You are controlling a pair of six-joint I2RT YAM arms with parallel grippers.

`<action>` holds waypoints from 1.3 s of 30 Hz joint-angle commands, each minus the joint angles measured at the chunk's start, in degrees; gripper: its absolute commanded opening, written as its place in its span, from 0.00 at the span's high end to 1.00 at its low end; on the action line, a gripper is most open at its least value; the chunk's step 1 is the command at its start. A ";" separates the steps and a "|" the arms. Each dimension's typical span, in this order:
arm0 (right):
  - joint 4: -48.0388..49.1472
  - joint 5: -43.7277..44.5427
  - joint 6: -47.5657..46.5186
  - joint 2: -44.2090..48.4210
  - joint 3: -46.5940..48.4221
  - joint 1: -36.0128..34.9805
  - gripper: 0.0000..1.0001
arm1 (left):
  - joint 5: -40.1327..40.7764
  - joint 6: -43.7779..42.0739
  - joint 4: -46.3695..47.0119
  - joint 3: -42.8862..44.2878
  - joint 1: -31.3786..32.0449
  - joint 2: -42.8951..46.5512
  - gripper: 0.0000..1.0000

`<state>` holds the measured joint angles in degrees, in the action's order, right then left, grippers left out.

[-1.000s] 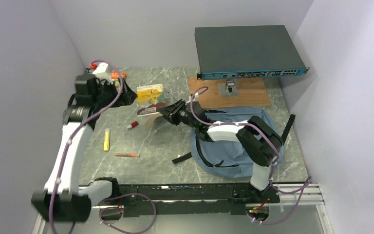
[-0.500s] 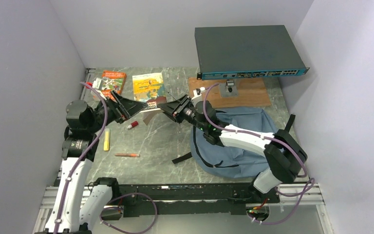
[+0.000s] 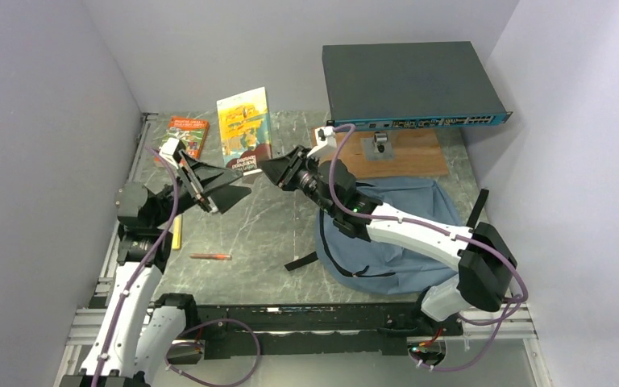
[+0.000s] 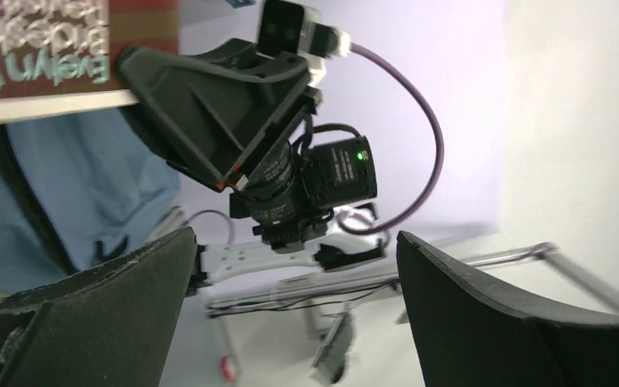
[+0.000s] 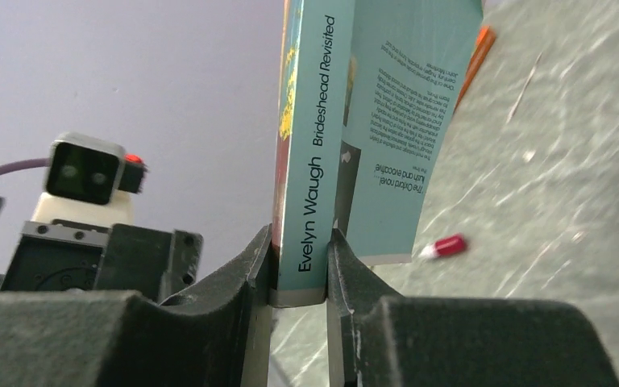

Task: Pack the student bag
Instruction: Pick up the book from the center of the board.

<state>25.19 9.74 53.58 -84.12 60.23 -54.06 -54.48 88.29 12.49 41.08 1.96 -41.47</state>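
The student bag (image 3: 407,234), blue-grey with black straps, lies open-side left on the table's right half; it also shows in the left wrist view (image 4: 89,185). My right gripper (image 3: 278,171) is shut on the bottom of the spine of a paperback (image 3: 244,129) with a yellow cover and holds it upright above the table, left of the bag. In the right wrist view my gripper (image 5: 300,274) clamps the teal spine of the book (image 5: 314,121). My left gripper (image 3: 234,184) is open and empty, just left of the right gripper, and faces it (image 4: 294,314).
An orange book (image 3: 187,133) lies at the back left. A yellow marker (image 3: 177,234) and an orange pen (image 3: 209,256) lie front left. A small red-capped item (image 5: 445,246) lies under the book. A dark network switch (image 3: 407,85) stands over a wooden board (image 3: 407,153) at the back right.
My right gripper has lifted the paperback off the table and tipped it upright. My left arm has risen a little and turned; its open gripper now sits beside the right one.
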 commanded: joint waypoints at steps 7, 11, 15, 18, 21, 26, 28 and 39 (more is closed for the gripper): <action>7.41 9.94 -20.33 -1.06 14.84 -1.04 1.00 | 9.21 24.11 32.79 -5.02 2.20 -6.82 0.00; 2.83 8.72 -20.40 -3.31 20.74 -1.04 1.00 | 8.91 31.49 46.46 -4.33 2.67 -15.55 0.00; 2.55 5.44 -19.96 -4.30 23.76 -1.04 1.00 | 10.57 28.68 50.33 -1.69 3.47 -20.64 0.00; 3.11 4.00 -18.25 -4.19 24.09 -1.00 1.00 | 12.95 22.50 47.37 -0.36 3.92 -21.22 0.00; -1.19 6.45 -19.18 -3.92 25.84 -1.31 1.00 | 17.85 17.86 46.82 -0.80 4.34 -20.08 0.00; -0.96 4.73 -22.28 -2.60 25.76 -1.22 1.00 | 19.91 16.25 44.23 0.68 5.89 -21.46 0.00; -0.42 3.94 -22.86 -1.98 25.18 -1.22 1.00 | 21.49 19.35 48.50 0.09 6.96 -23.43 0.00; 1.40 -0.66 -26.83 -0.53 22.29 -1.22 1.00 | 26.05 23.57 46.45 -3.37 10.69 -25.11 0.00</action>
<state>16.64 11.60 28.95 -89.78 81.60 -54.96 -33.87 110.17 54.87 39.66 12.38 -68.18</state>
